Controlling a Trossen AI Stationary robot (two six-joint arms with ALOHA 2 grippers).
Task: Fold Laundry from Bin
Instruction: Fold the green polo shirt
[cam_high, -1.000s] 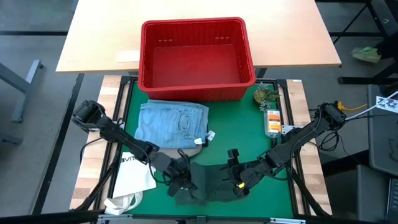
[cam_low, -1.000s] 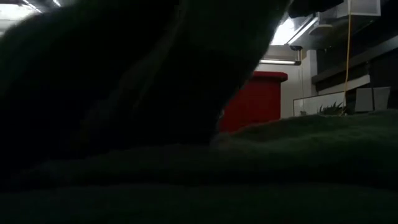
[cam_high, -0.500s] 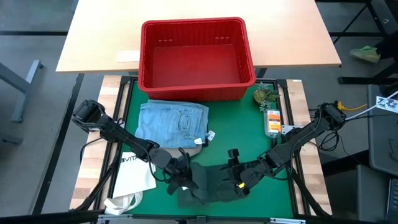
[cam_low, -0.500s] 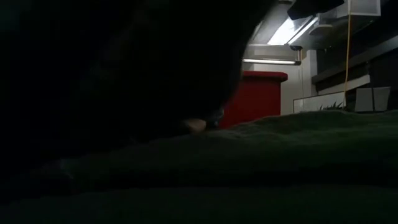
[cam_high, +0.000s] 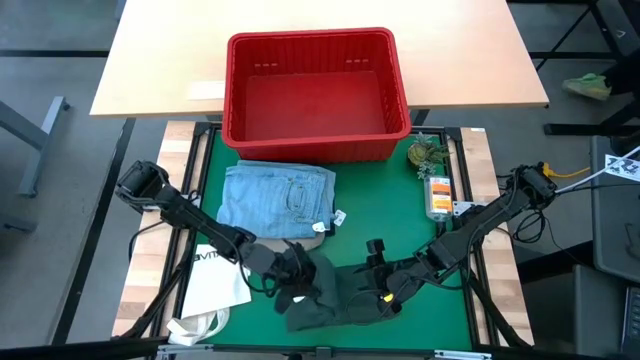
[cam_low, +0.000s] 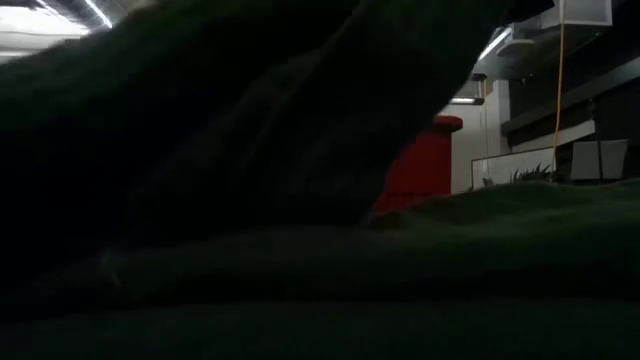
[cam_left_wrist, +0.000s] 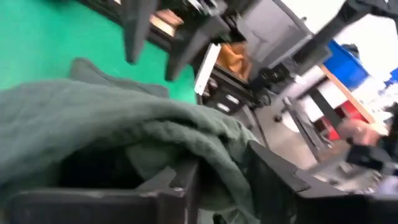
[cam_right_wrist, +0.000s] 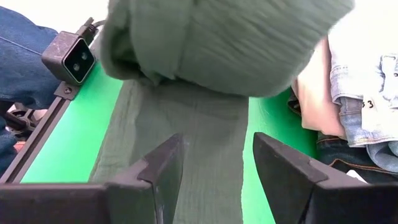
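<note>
Left claw (cam_high: 293, 283) sits at the bench's 6 o'clock edge, fingers parted around the dark green piece (cam_high: 325, 295). Right claw (cam_high: 375, 295) beside it stands open over the cloth. Light blue jeans (cam_high: 277, 197) lie folded before the bin (cam_high: 316, 92) at 12 o'clock.

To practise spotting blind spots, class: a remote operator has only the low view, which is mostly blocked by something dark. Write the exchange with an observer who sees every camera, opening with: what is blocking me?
Observer: The dark green piece, bunched at the front edge of the green mat.
Operator: Where are the arms?
Observer: The left pincer is at the piece's left side. The right pincer is at its right side, open above a flat strip of the cloth.
Operator: Is anything in the bin?
Observer: The red bin is empty. The folded light blue jeans lie in front of it.
</note>
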